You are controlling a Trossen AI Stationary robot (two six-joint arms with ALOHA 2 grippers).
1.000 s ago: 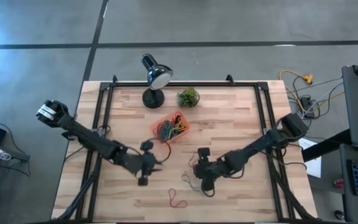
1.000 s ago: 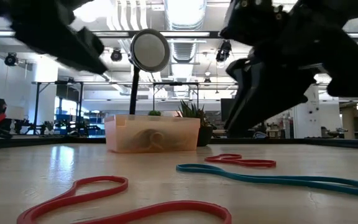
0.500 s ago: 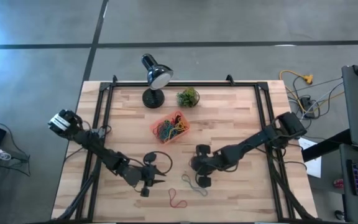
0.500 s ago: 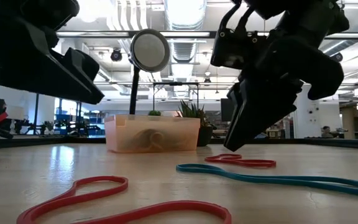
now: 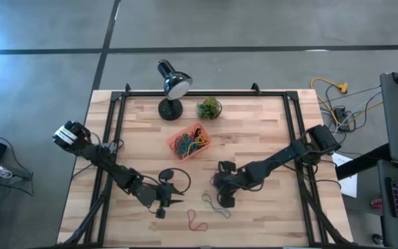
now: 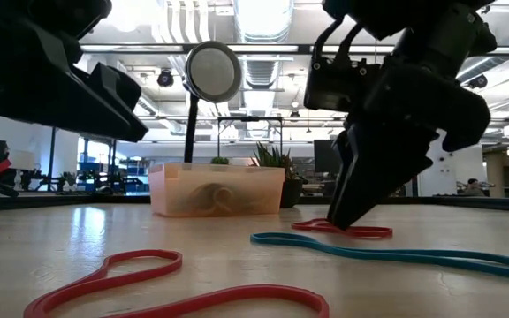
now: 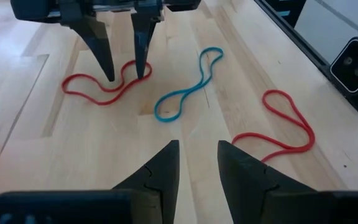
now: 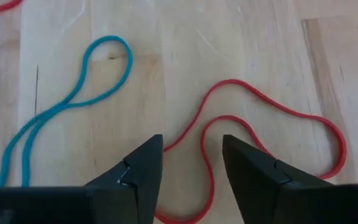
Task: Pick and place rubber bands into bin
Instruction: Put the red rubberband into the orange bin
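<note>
Your right gripper [image 7: 124,73] was down on the wood with its fingers spread, straddling a red rubber band [image 8: 260,140], nothing gripped. A blue band [image 7: 185,84] lay just beside it. Left gripper [image 7: 196,163] hovered nearby, jaws parted and empty. The bin [image 5: 189,142] sat farther back, already holding a colourful tangle.

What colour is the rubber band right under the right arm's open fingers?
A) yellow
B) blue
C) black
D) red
D: in the right wrist view the right gripper has its fingers apart over the red rubber band on the wooden table, while the blue rubber band lies off to the side.
</note>
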